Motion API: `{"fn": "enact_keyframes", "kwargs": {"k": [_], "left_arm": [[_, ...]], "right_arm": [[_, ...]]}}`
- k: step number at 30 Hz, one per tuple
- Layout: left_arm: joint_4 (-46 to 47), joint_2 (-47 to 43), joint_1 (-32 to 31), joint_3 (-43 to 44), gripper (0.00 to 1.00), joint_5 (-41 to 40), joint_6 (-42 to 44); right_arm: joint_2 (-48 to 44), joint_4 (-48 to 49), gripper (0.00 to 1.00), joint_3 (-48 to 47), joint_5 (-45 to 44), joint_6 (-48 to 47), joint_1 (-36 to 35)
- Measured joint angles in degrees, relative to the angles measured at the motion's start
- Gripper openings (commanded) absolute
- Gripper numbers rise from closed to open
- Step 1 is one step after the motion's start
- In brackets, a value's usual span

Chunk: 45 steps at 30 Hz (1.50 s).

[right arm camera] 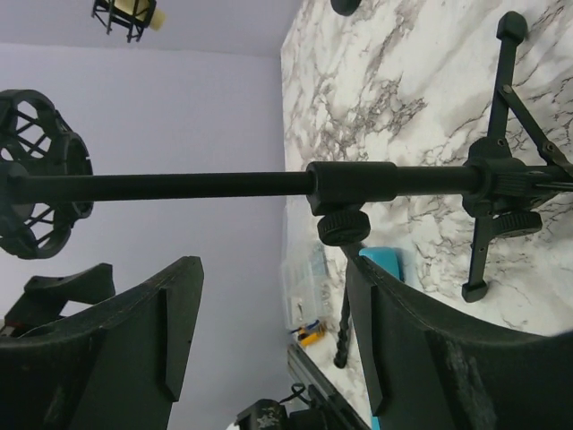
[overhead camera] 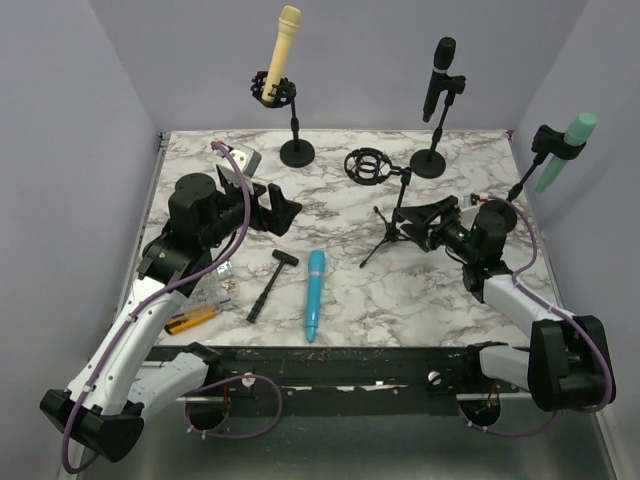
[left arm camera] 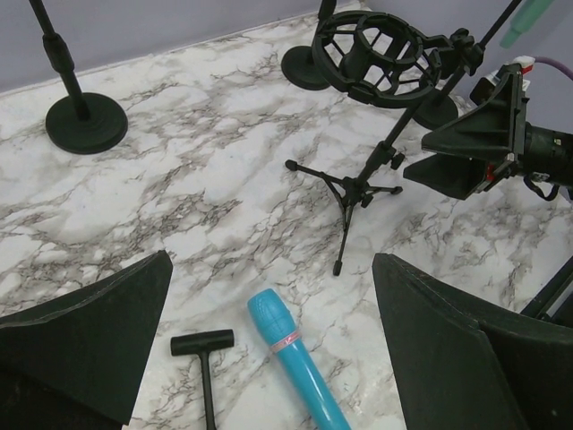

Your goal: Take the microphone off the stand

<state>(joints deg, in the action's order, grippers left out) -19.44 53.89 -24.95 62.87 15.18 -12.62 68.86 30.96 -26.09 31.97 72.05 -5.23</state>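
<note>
A teal microphone (overhead camera: 315, 295) lies flat on the marble table, apart from any stand; it also shows in the left wrist view (left arm camera: 295, 358). The small tripod stand (overhead camera: 385, 225) holds an empty black shock mount (overhead camera: 367, 165). My left gripper (overhead camera: 275, 208) is open and empty, left of the stand, with the teal microphone below between its fingers (left arm camera: 270, 269). My right gripper (overhead camera: 418, 222) is open and empty beside the stand's pole (right arm camera: 224, 185), which crosses just past its fingertips without touching.
Three other stands hold microphones: cream (overhead camera: 283, 45) at the back left, black (overhead camera: 438, 75) at the back centre, green (overhead camera: 562, 150) at the right. A small black hammer (overhead camera: 268, 285), a yellow-black tool (overhead camera: 190, 320) and a clear bag (overhead camera: 215, 285) lie left of the teal microphone.
</note>
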Motion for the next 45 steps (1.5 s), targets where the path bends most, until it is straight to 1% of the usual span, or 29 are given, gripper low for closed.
{"fn": "enact_keyframes", "kwargs": {"k": [4, 13, 17, 19, 21, 24, 26, 27, 30, 32, 37, 38, 39, 41, 42, 45], "left_arm": [[-0.04, 0.00, -0.33, 0.00, 0.99, 0.09, 0.00], [0.00, -0.07, -0.85, 0.00, 0.99, 0.24, 0.31], [-0.02, -0.09, -1.07, 0.00, 0.99, 0.28, 0.48], [0.00, -0.11, -1.07, 0.00, 0.99, 0.35, 0.50], [0.00, -0.22, -1.14, 0.00, 0.99, 0.31, 0.57], [0.02, -0.57, -1.40, 0.00, 0.99, 0.28, 0.63], [0.04, -0.83, -1.44, 0.00, 0.99, 0.26, 0.68], [0.04, -0.98, -1.44, 0.00, 0.99, 0.24, 0.68], [0.07, -1.31, -1.44, 0.00, 0.99, 0.22, 0.74], [0.07, -1.31, -1.44, 0.00, 0.99, 0.22, 0.76], [0.04, -1.33, -1.70, 0.00, 0.99, -0.20, 0.85], [0.04, -1.33, -1.77, 0.00, 0.99, -0.20, 0.85], [0.04, -1.33, -1.84, -0.02, 0.99, -0.20, 0.83], [0.04, -1.33, -2.01, 0.00, 0.99, -0.22, 0.85], [0.04, -1.33, -2.10, 0.00, 0.99, -0.22, 0.87], [0.00, -1.31, -2.19, 0.00, 0.99, -0.22, 0.87]], "right_arm": [[0.11, 2.91, 0.66, 0.87, -1.01, 2.71, 0.00], [5.05, 7.98, 0.61, 2.64, -1.07, 7.69, 0.00], [5.66, 9.03, 0.50, 3.72, -1.36, 8.59, 0.00], [5.92, 10.03, 0.48, 3.96, -1.73, 9.11, 0.00], [6.40, 11.47, 0.43, 4.33, -2.01, 9.68, 0.00], [7.17, 12.81, 0.38, 4.70, -2.32, 10.29, 0.00], [7.72, 13.49, 0.33, 4.70, -2.34, 10.54, 0.00], [7.98, 13.62, 0.29, 4.70, -2.34, 10.58, 0.00], [8.68, 14.34, 0.10, 4.70, -2.32, 10.62, 0.02], [8.61, 15.43, 0.01, 4.61, -2.19, 10.51, 0.04], [7.91, 14.08, 0.01, 4.31, -2.45, 7.43, 0.04], [7.69, 13.31, 0.11, 4.00, -2.49, 6.43, 0.04], [7.43, 12.55, 0.25, 3.69, -2.49, 5.40, 0.04], [7.21, 12.22, 0.45, 3.58, -2.49, 3.45, 0.02], [7.21, 11.91, 0.50, 3.58, -2.49, 3.30, 0.07], [7.23, 10.38, 0.50, 3.58, -2.71, 1.99, 0.07]]}}
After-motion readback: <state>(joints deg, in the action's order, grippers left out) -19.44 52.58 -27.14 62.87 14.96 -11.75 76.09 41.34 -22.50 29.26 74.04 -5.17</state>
